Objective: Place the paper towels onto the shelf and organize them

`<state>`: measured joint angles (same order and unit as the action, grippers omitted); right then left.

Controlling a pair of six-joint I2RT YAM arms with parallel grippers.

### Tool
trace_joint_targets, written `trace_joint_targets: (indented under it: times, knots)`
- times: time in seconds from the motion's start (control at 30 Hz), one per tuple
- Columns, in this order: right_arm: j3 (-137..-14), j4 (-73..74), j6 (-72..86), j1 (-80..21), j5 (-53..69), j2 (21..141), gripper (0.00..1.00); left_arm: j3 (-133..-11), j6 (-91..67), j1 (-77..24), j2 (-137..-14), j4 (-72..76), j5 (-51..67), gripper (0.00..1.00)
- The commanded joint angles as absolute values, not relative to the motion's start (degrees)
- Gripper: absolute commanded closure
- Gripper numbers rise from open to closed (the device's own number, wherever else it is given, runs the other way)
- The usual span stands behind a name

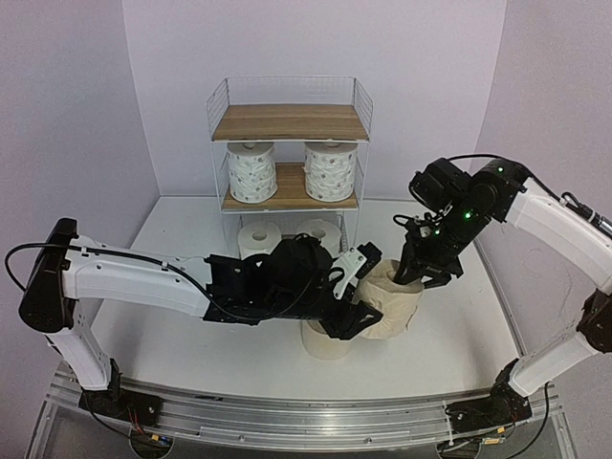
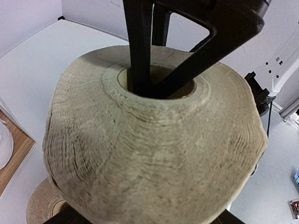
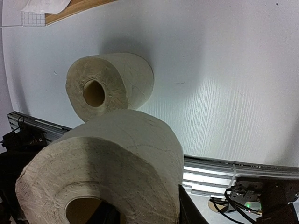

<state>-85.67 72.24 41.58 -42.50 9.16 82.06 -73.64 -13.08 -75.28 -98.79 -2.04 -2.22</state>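
A large beige paper towel roll [image 1: 394, 304] hangs tilted above the table between both arms. My left gripper [image 1: 368, 296] is closing across its fat body [image 2: 154, 154], its dark fingers showing only at the bottom corners of the left wrist view. My right gripper [image 1: 416, 273] is shut on the roll's wall [image 3: 117, 158], one finger down the core [image 2: 140, 56] and the other outside. A second beige roll [image 1: 323, 342] rests on the table just below it [image 3: 110, 86]. The shelf [image 1: 290, 122] stands at the back, with two printed rolls [image 1: 252, 172] on its middle board and two white rolls [image 1: 259, 237] on its bottom board.
The shelf's top board is bare. An aluminium rail [image 1: 306, 421] runs along the table's near edge and carries both arm bases. Purple walls close in the left, back and right. A corner of the shelf's wooden bottom board [image 2: 14, 149] lies left of the held roll.
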Motion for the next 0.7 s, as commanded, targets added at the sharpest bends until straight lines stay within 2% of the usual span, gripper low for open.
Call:
trace_joint_targets:
  times: [0.0,0.07,0.2,0.33,0.5,0.67]
  knots:
    - [-89.0,71.1,41.4,-43.4,12.8,81.0,0.58,-77.0,-13.9,-75.0,-99.7,0.4,-6.1,0.52]
    - [-89.0,71.2,41.6,-43.4,11.9,80.6,0.51,-76.5,-14.2,-75.0,-99.4,0.4,-6.7,0.59]
    - [-89.3,72.3,41.9,-43.4,8.7,79.7,0.3,-74.3,-15.6,-75.1,-97.9,2.0,-7.8,0.69]
    - [-89.3,73.1,42.6,-43.4,4.9,78.1,0.09,-71.7,-17.0,-75.0,-95.8,3.7,-8.3,0.75]
    - [-90.5,73.1,44.0,-43.4,-3.1,73.8,0.03,-69.9,-17.9,-75.0,-92.8,3.9,-10.0,0.81]
    - [-91.2,72.9,45.5,-43.4,-13.1,67.4,0.02,-69.3,-17.2,-75.0,-87.4,2.7,-12.6,0.83]
